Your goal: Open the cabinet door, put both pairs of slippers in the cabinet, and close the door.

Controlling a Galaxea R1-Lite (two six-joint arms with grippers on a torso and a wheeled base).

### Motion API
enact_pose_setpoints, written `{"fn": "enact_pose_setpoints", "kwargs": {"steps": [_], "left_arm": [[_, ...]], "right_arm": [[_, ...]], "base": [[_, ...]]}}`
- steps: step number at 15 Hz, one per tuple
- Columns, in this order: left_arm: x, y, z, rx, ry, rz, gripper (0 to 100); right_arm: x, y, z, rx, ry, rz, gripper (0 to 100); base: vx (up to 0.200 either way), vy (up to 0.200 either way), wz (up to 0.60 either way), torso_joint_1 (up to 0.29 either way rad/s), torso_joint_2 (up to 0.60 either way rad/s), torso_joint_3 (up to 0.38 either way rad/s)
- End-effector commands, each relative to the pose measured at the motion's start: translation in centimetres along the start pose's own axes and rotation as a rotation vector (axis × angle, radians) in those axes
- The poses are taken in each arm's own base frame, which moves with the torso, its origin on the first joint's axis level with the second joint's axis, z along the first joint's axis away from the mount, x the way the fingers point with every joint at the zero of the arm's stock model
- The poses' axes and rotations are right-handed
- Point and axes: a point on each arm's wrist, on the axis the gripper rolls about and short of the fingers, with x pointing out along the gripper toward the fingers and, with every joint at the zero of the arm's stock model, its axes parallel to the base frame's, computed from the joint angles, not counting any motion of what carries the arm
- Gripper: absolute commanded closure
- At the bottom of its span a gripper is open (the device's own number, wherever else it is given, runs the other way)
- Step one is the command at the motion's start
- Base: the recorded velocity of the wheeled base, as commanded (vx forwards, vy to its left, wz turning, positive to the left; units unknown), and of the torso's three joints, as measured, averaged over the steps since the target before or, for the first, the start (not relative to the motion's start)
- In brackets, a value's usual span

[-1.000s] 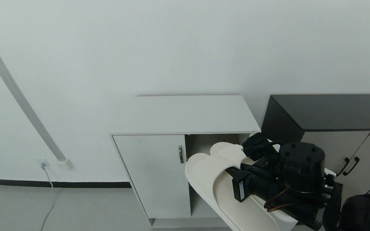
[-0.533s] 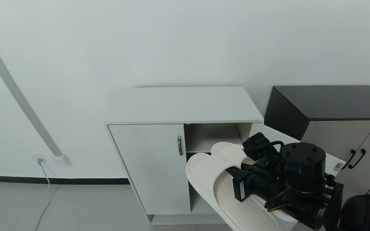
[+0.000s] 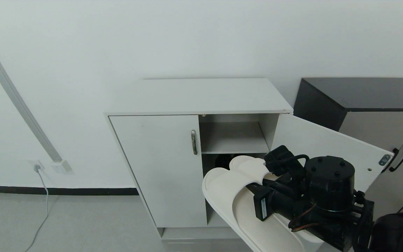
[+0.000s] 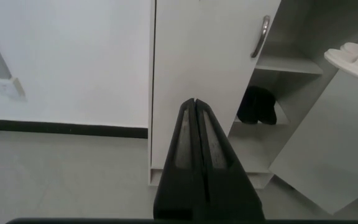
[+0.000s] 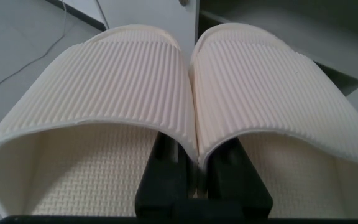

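The white two-door cabinet [image 3: 205, 94] has its right door [image 3: 322, 143] standing open. In front of the opening, my right end effector [image 5: 194, 157] is clenched on the cream ribbed pair of slippers [image 3: 227, 190]. A dark pair of slippers [image 4: 258, 106] lies inside. My left end effector [image 4: 195, 111] is clenched, empty.

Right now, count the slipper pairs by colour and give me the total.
Cream pair, clamped in the jaws of the right gripper: 1
Black pair, on a shelf inside the white cabinet: 1
Total: 2 pairs
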Motion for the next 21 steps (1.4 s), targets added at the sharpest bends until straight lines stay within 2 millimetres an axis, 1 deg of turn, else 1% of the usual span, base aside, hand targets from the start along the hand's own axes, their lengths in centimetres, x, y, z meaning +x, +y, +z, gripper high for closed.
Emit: {"fn": "enact_pose_setpoints", "kwargs": {"steps": [1, 8, 13, 18, 21], "left_arm": [[0.01, 0.0, 0.01, 0.0, 0.001, 0.001, 100], [0.01, 0.0, 0.01, 0.0, 0.001, 0.001, 100], [0.01, 0.0, 0.01, 0.0, 0.001, 0.002, 100], [0.01, 0.0, 0.01, 0.001, 0.001, 0.001, 100], [0.01, 0.0, 0.01, 0.001, 0.001, 0.002, 100]], "right_arm": [[0.0, 0.01, -0.01, 0.0, 0.0, 0.001, 100], [-0.01, 0.06, -0.01, -0.002, 0.0, 0.002, 100], [0.04, 0.06, -0.14, -0.001, -0.002, 0.002, 100], [0.32, 0.08, -0.49, -0.003, -0.002, 0.001, 100], [0.35, 0.09, -0.53, -0.003, 0.0, 0.002, 100]], "base": [[0.0, 0.0, 0.0, -0.183, 0.52, 0.31], [0.0, 0.0, 0.0, -0.163, 0.48, 0.324], [0.0, 0.0, 0.0, -0.111, 0.46, 0.352], [0.0, 0.0, 0.0, -0.039, 0.44, 0.393], [0.0, 0.0, 0.0, 0.002, 0.15, 0.134]]}}
